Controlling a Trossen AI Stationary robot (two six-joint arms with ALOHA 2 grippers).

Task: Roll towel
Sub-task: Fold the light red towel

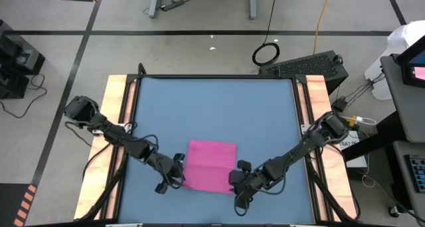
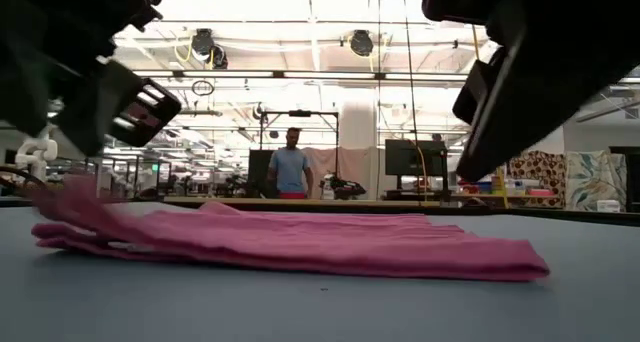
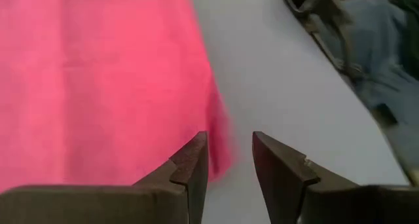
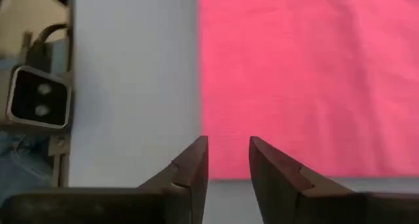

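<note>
The magenta-pink towel (image 1: pixel 211 164) lies on the blue table (image 1: pixel 212 107) near its front edge, with a crease across its middle. In the low view the towel (image 2: pixel 300 244) shows more than one layer, and its left end (image 2: pixel 72 204) is a little raised. My left gripper (image 1: pixel 175 177) is open at the towel's left edge, low over the table. My right gripper (image 1: pixel 237 182) is open at the towel's near right corner. In the right wrist view its fingers (image 4: pixel 196 165) stand at the towel's near edge (image 4: pixel 294 173). My left gripper (image 3: pixel 230 155) comes slanting down from the table's left. The towel's left edge (image 3: pixel 221 142) runs beside one fingertip (image 3: pixel 195 160) and partly into the gap. I cannot tell whether a finger touches it.
Wooden rails (image 1: pixel 119 121) run along the table's left and right sides. The far half of the blue table is bare. A black case (image 1: pixel 312 64) sits beyond the far right corner. A person (image 2: pixel 290 170) stands in the room behind the table.
</note>
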